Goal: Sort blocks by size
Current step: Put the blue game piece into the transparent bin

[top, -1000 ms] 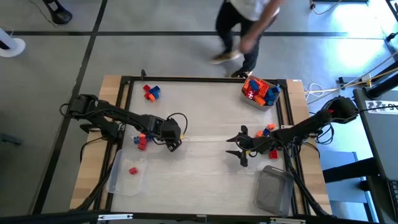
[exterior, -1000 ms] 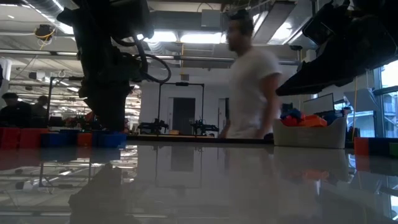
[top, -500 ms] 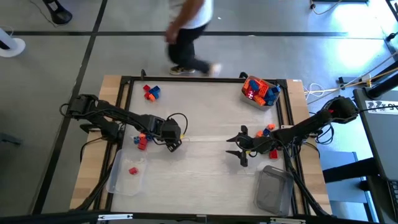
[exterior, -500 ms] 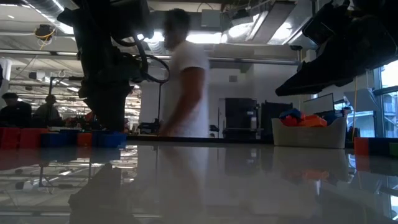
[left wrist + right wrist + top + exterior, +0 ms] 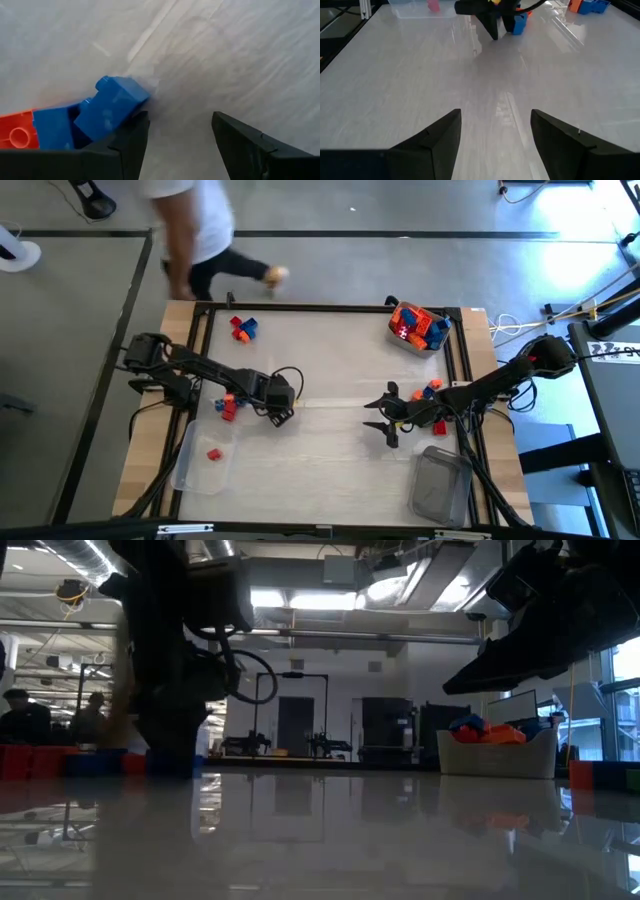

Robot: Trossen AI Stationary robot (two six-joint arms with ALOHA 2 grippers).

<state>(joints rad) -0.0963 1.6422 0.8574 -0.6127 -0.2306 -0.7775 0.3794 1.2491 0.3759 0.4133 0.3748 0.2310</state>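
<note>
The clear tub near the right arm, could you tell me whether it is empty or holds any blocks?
Empty: in the high view the clear tub by the right arm shows only its bare floor, with no brick inside.

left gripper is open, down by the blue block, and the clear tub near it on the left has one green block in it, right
Not quite: the block in that tub is red, not green. The high view shows one red block lying in the clear tub on the left side. The rest holds: the left gripper is open, with the blue block just beside one finger in the left wrist view.
</note>
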